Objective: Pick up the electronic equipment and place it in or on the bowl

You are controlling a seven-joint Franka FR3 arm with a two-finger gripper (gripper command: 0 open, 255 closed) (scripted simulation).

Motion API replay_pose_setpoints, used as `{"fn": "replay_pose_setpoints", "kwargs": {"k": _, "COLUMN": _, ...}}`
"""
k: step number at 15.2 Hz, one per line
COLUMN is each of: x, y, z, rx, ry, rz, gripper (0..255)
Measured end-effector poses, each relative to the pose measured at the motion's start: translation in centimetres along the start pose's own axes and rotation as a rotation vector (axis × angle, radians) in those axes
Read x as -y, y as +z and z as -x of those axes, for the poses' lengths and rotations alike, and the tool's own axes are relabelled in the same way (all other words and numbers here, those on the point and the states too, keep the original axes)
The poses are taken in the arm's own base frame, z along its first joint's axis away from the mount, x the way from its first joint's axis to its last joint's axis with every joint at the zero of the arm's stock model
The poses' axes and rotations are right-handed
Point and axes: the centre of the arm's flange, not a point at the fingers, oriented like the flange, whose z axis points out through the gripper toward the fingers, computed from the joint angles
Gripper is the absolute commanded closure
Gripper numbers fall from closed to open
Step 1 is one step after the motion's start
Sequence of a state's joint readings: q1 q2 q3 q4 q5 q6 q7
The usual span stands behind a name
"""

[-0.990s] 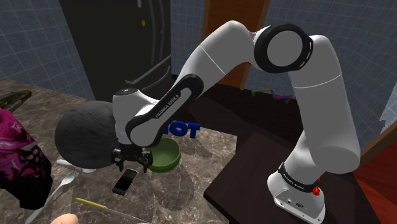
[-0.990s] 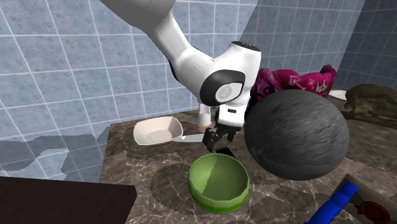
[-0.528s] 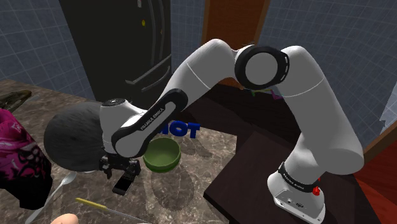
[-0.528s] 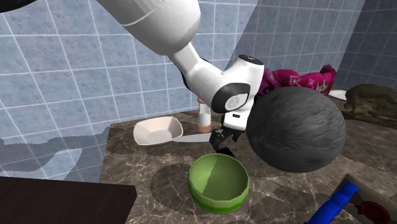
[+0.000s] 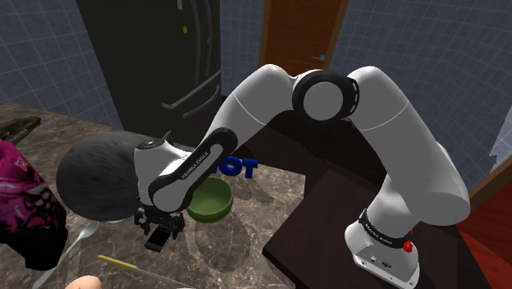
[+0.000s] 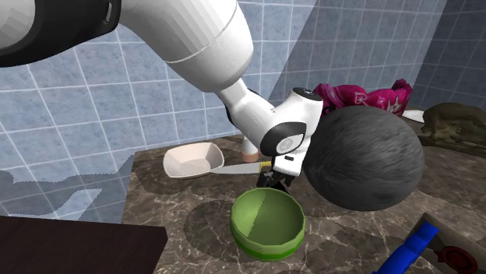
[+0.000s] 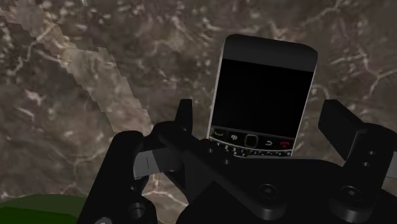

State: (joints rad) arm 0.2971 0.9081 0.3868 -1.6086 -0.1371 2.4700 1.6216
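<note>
A black phone (image 7: 264,95) with a dark screen and a small keypad lies flat on the brown marble counter (image 7: 83,76). My gripper (image 7: 262,127) is low over it and open. One finger (image 7: 184,118) stands on each long side of the phone, and neither touches it. In the shoulder view the gripper (image 5: 160,223) sits right above the phone (image 5: 157,240), just left of the green bowl (image 5: 209,199). The second exterior view has the gripper (image 6: 272,180) just behind the bowl (image 6: 267,222), which stands empty.
A big dark grey ball (image 5: 94,176) rests close to the gripper, on the side away from the bowl. A spoon (image 5: 78,238), a yellow-handled knife (image 5: 131,267) and a magenta cloth (image 5: 25,205) lie nearby. A white dish (image 6: 191,159) sits by the tiled wall.
The gripper has swung from the bowl's rim toward the shoulder view's left and dropped down over the phone. Its fingers have stayed open. The phone and bowl have not moved.
</note>
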Motion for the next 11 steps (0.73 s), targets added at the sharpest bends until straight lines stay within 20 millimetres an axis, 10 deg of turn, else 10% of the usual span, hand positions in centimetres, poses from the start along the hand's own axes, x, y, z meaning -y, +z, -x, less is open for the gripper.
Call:
{"fn": "replay_pose_setpoints", "kwargs": {"k": 3, "x": -0.07, "y": 0.1, "z": -0.09, "rx": -0.001, "ry": 0.002, "rz": 0.0, "gripper": 0}}
{"fn": "replay_pose_setpoints", "kwargs": {"k": 4, "x": -0.07, "y": 0.11, "z": -0.09, "rx": -0.001, "ry": 0.002, "rz": 0.0, "gripper": 255}}
{"fn": "replay_pose_setpoints", "kwargs": {"k": 11, "x": 0.06, "y": 0.06, "z": -0.21, "rx": -0.002, "ry": 0.005, "rz": -0.001, "gripper": 255}}
